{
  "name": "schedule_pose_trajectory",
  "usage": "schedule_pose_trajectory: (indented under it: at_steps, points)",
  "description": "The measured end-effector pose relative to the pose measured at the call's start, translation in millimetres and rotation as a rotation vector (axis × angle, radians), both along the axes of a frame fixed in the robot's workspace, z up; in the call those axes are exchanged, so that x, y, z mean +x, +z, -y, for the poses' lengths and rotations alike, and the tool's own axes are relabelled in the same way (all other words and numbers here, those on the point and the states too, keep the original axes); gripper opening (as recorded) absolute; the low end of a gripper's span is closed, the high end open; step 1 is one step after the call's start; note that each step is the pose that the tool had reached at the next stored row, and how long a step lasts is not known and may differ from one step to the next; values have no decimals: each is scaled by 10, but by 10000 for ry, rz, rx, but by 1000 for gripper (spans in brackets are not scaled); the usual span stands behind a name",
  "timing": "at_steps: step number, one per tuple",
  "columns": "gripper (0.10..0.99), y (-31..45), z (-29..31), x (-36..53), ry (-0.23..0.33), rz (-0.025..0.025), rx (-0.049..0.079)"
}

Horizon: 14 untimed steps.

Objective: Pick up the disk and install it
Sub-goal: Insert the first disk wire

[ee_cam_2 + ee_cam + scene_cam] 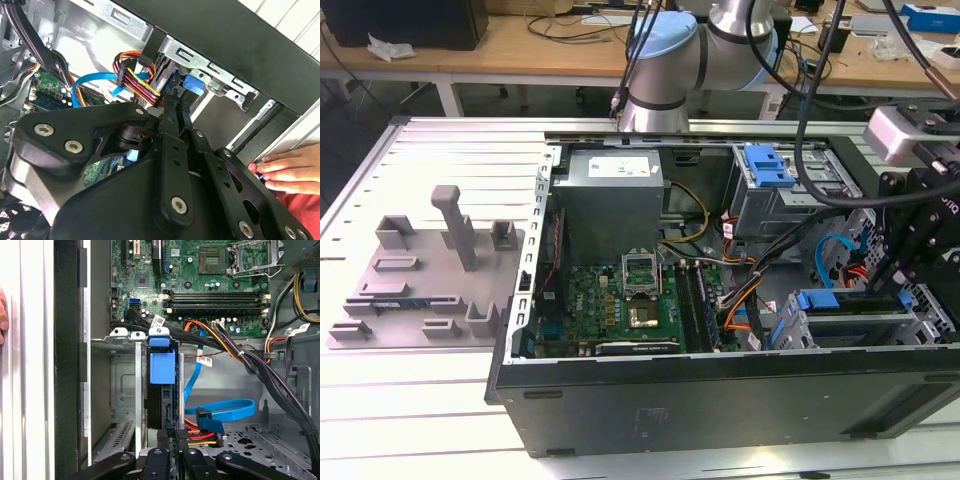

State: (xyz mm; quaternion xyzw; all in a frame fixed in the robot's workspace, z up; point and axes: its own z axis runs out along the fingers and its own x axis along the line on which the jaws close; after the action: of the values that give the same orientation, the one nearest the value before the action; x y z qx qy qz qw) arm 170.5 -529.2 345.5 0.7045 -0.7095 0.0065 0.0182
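At the lower middle of the first wrist view, the gripper (pixel 170 452) is clamped on the disk (pixel 162 390), which stands on edge in its blue carrier inside the drive cage (pixel 125 342). I'd judge it needs a straight, even push along the rails. I count 1 disk, 1 gripper, 1 hand (pixel 290 170) on the case (pixel 240 55)

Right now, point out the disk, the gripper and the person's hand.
the disk (pixel 162 371): first wrist view, on its blue carrier frame, standing in the drive cage.
the gripper (pixel 170 452): first wrist view, midway between its fingertips, at the disk's near end.
the person's hand (pixel 290 170): second wrist view, middle of the hand.
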Motion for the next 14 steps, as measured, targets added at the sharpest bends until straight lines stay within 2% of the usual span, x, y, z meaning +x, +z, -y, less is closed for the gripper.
schedule_pose_trajectory:
  at_steps: [14]
  points:
    - [169, -46, 5, 0, 2, 0, -1]
